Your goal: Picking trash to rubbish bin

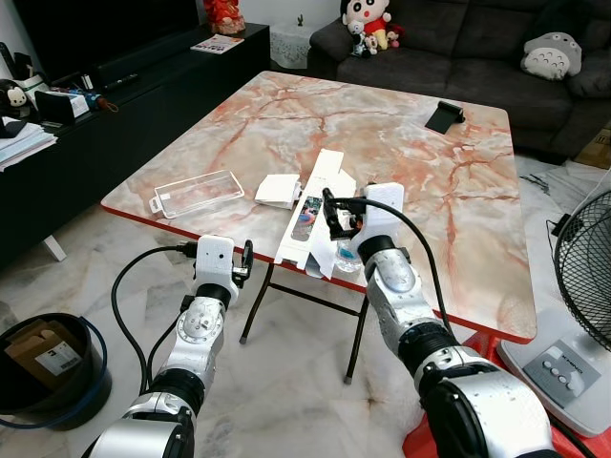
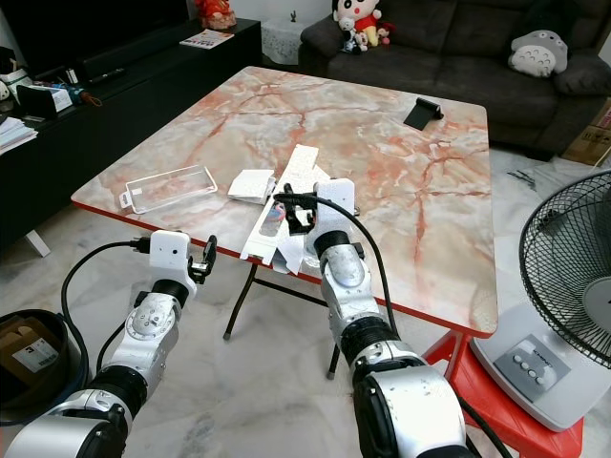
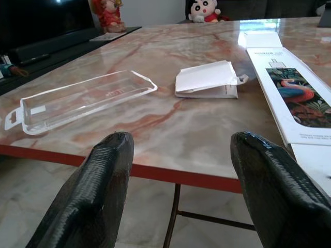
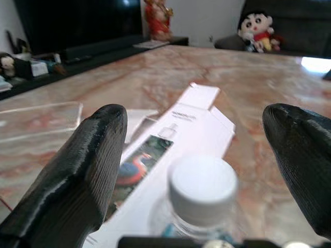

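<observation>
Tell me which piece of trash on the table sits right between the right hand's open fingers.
The clear bottle with the white cap, standing by the long printed box. The clear plastic tray and folded white carton lie further left.

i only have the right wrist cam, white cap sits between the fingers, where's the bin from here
Observer: The rubbish bin stands on the floor to the robot's left, off the table's near left corner.
Operator: what's the left arm doing
Observer: The left end effector is open, just short of the table's near edge, facing the clear plastic tray.
Operator: anything on my right to watch
Observer: A fan stands on a red stool close beside the table's right edge.
</observation>
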You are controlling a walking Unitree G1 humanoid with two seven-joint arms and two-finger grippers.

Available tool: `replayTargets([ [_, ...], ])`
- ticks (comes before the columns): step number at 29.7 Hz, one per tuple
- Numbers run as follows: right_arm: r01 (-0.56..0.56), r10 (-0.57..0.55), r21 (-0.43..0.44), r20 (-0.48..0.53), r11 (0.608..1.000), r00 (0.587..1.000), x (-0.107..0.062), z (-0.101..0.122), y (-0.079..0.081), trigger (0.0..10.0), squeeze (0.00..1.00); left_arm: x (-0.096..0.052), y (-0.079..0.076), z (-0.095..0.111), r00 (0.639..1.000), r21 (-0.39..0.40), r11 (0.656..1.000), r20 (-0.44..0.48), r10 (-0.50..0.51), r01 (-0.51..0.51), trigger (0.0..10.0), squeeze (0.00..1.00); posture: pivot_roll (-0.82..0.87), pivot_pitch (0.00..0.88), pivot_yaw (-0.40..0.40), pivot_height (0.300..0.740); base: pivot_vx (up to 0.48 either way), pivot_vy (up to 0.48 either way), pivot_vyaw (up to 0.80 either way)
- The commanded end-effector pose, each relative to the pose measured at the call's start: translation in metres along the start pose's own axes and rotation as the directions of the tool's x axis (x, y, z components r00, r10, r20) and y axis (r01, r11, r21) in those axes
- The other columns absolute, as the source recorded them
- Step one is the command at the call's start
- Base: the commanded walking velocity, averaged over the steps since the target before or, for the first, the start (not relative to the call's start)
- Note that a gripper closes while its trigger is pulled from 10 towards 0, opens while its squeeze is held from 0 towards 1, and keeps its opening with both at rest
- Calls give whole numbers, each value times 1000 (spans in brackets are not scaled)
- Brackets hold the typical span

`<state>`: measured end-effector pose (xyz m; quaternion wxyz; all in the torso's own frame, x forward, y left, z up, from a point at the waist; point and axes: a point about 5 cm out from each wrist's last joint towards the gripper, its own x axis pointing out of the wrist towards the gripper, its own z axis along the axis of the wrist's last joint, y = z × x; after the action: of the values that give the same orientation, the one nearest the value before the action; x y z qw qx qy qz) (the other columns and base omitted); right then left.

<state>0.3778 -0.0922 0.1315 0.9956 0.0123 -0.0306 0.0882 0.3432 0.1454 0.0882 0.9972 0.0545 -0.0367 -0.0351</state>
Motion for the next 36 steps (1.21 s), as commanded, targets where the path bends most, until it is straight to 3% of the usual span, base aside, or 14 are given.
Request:
replayTargets([
  [1,14,-14,5,-1,1000,1000,4,6,-2,10000,0,1,0,3,1000,14,1000,13,-16,16,10000,0,71,0,-36,740,0,0,0],
  [15,24,-22,24,-52,999,998,1,-5,1,10000,0,-2,-1,1,1000,19,1000,5,-25,25,10000,0,80,0,-34,740,0,0,0],
  [16,23,-22,25,-52,999,998,1,-5,1,4824,0,-2,-1,1,1000,18,1000,5,-25,25,10000,0,80,0,-34,740,0,0,0],
  [17,22,-20,26,-54,999,998,0,-6,1,2510,0,-2,-2,1,1000,19,999,4,-27,27,10000,0,80,0,-35,740,0,0,0],
  [18,22,-20,26,-54,999,998,0,-6,1,2510,0,-2,-2,1,1000,19,999,4,-27,27,10000,0,80,0,-35,740,0,0,0],
  [19,21,-19,26,-56,999,998,0,-6,1,0,0,-2,-2,1,1000,18,999,4,-27,27,10000,0,80,0,-35,740,0,0,0],
  [36,1,0,30,-56,1000,998,-1,-7,4,0,0,-1,-5,1,999,14,999,4,-38,38,10000,0,74,0,-34,740,0,0,0],
])
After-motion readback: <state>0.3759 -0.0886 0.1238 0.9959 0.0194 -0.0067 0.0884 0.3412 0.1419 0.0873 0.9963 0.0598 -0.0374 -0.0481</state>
